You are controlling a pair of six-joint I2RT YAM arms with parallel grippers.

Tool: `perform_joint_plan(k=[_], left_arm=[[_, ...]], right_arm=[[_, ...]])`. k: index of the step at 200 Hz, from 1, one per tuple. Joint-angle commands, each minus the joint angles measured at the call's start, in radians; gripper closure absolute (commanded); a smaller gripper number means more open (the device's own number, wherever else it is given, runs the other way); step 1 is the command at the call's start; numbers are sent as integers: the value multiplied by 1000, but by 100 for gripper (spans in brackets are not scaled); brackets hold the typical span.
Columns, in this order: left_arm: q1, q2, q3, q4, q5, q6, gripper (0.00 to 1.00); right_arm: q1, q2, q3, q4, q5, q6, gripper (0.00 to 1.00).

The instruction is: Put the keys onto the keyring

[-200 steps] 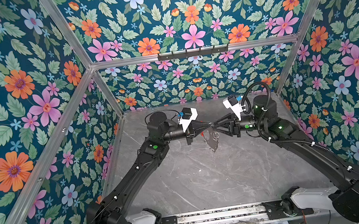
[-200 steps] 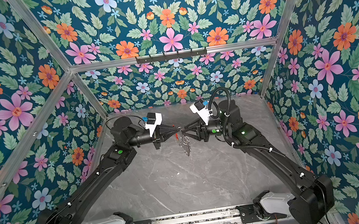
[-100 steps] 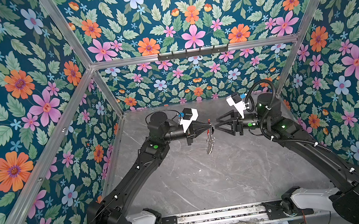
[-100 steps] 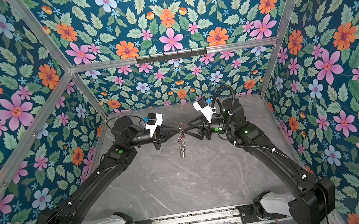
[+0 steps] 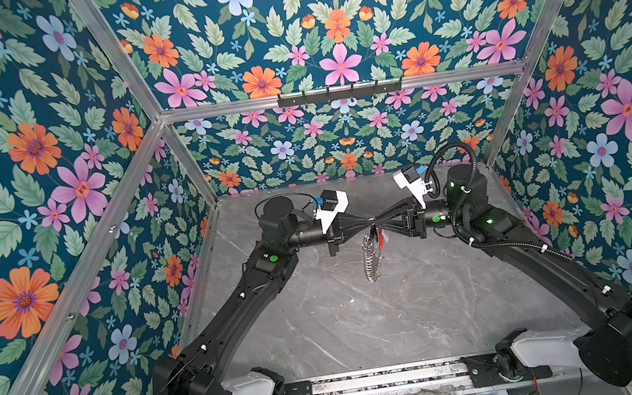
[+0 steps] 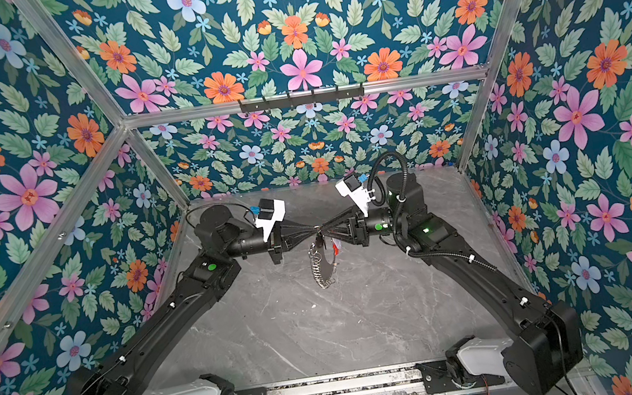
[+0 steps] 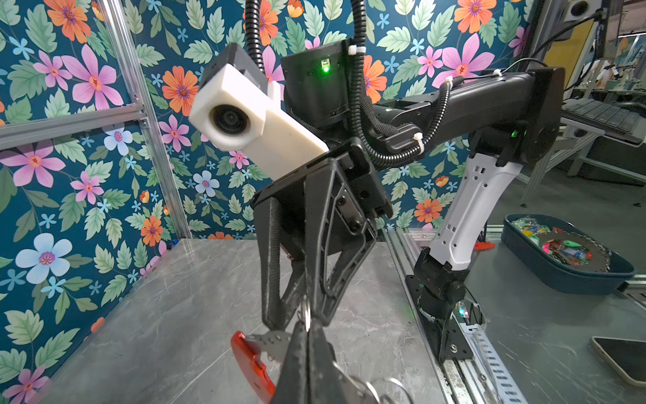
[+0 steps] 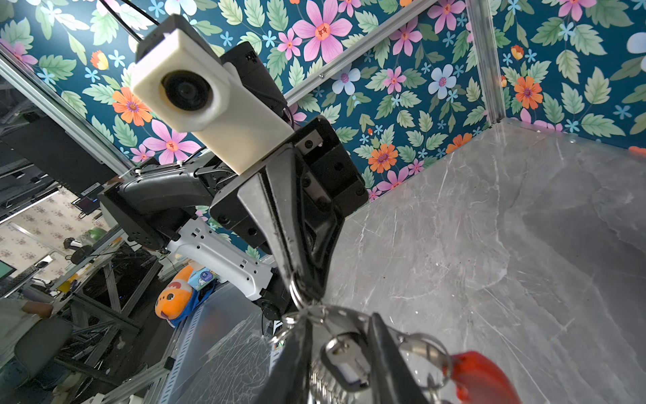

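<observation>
left gripper [image 5: 365, 224] comes in from 9 o'clock and right gripper [image 5: 381, 224] from 3 o'clock. Tips are nose to nose in the air above the grey marble table [image 5: 366, 326], toward its 12 o'clock edge in both top views.

Left: jaws together, pinched on the top of the keyring [image 5: 369, 260], at a small split ring [image 8: 296, 290].

Right: fingers [image 8: 384, 349] are a narrow gap apart. The hoop wire and a small pale tag [image 8: 346, 365] in a silver fitting sit in that gap. Can't tell whether the fingers actually bite on either.

Keyring hangs at 6 o'clock from the pinch point. Its string of small silver rings [image 6: 318, 267] runs down the 7 o'clock side. The red curved section [image 5: 381, 238] is at 4 o'clock, just under the right tips.
</observation>
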Motion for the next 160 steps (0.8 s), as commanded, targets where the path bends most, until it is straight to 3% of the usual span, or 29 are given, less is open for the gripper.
perform_joint_plan(k=[1, 42, 87, 160], left_arm=[[2, -1, 9, 44, 17, -8, 100], [7, -2, -1, 96, 18, -33, 100], [8, 2, -27, 226, 20, -115, 100], [7, 36, -122, 635, 13, -362, 100]], right_arm=[[1, 6, 9, 58, -24, 19, 81], [1, 3, 0, 63, -30, 23, 100], [1, 1, -1, 65, -26, 25, 100], [9, 51, 3, 189, -80, 144, 100]])
